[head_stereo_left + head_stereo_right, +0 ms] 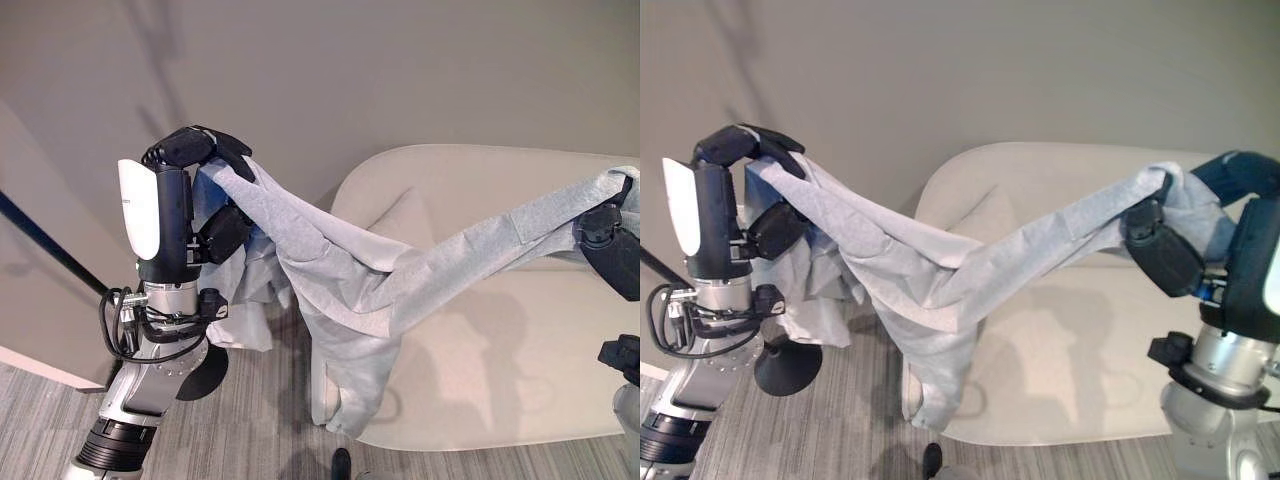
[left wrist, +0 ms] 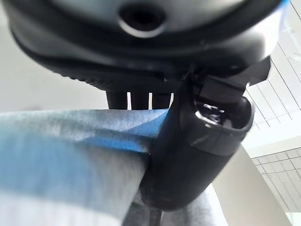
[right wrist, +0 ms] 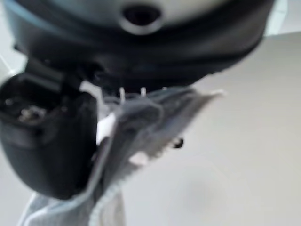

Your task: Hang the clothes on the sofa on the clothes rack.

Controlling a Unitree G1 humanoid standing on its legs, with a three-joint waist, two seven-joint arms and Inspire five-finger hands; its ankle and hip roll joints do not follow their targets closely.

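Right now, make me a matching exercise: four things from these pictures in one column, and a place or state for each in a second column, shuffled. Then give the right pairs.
Things:
1. left hand
2. right hand
3. grey garment
4. sofa

Places or states:
A. cream, standing on the carpet against the wall
B. shut on one end of the cloth, raised at the robot's left
C. stretched in the air between both hands, its middle sagging
D. shut on the other end of the cloth, above the sofa's seat

Pairs: 1-B, 2-D, 3-C, 4-A
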